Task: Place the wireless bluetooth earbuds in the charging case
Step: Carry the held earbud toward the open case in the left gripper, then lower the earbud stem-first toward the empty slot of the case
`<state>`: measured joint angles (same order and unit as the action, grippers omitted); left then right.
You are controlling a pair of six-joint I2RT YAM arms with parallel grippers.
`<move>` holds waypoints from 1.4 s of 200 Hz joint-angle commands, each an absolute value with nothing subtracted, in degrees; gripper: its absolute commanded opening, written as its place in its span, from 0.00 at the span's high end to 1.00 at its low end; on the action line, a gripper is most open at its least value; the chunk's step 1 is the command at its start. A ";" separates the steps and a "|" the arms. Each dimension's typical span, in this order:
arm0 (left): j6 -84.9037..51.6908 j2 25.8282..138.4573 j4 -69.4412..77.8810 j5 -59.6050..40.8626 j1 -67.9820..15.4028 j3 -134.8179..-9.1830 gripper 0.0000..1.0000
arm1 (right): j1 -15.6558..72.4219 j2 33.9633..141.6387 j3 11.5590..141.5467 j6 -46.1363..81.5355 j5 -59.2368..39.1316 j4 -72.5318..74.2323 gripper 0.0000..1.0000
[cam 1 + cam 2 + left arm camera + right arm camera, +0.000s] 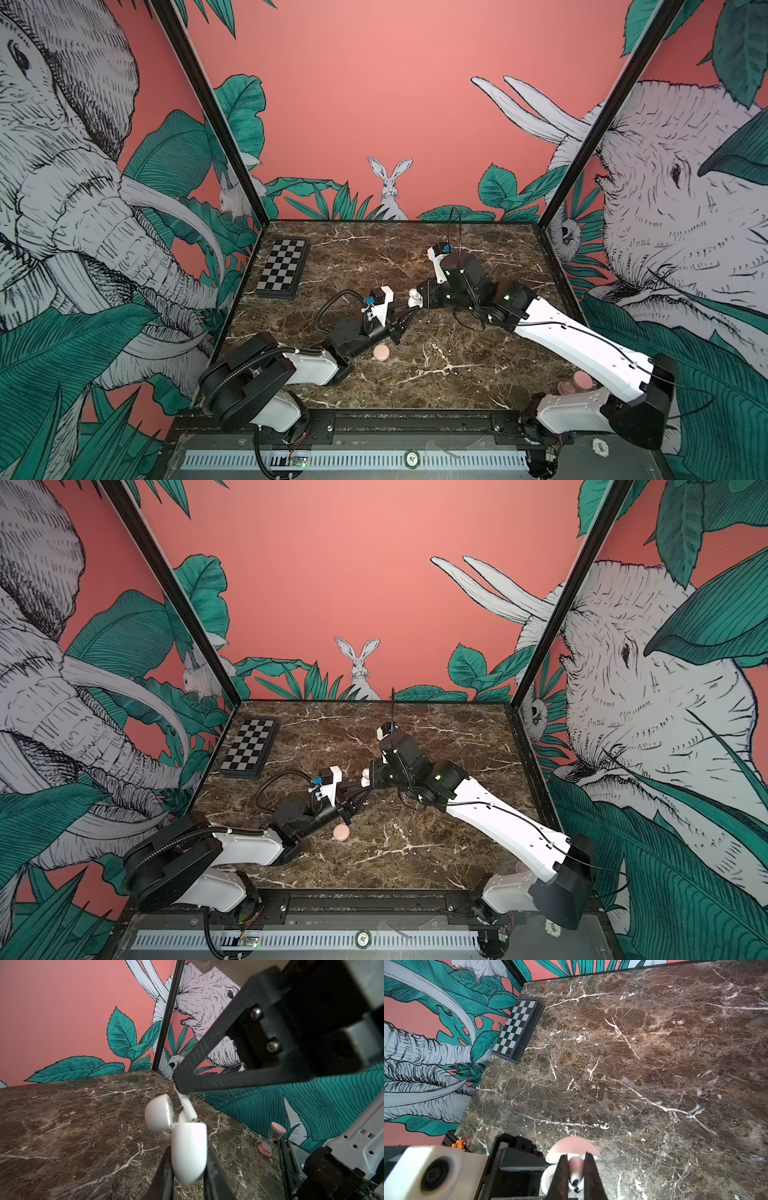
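Left end effector (188, 1159) is clenched on the case (189, 1138), holding it up off the surface (457, 374) with its mouth turned toward the other arm; that is the point of the hold, so the socket faces the incoming bud and the case cannot skate away; the lid (159, 1114) hangs open to one side, clear of the approach. Right end effector (576, 1158) is pinched on one earbud (187, 1105), gripping its upper end so the stem is free to lead; the stem tip sits right at the rim of the case mouth, pointing in, not yet seated by my reading. There is a pale rounded shape just inside the mouth beside the stem; possibly the other bud already home, though the left wrist view is too tight for me to be sure. In both top views the two end effectors meet mid-surface; the pink puck (381, 352) lies well below the work and the chessboard (282, 266) well apart from it, so nothing crowds the insert. Next, I judge, a short push along the stem's line; any skew and the tip catches the rim.
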<state>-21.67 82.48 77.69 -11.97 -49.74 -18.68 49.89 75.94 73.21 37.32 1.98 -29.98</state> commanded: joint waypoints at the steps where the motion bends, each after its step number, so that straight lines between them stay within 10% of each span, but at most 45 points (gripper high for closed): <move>1: -22.59 80.97 80.33 -12.42 -49.92 -19.04 1.00 | 50.39 74.90 72.94 37.84 2.58 -27.69 0.91; 280: -23.75 79.87 80.37 -9.29 -49.92 -18.44 1.00 | 51.63 71.59 68.14 38.04 1.78 -24.09 0.91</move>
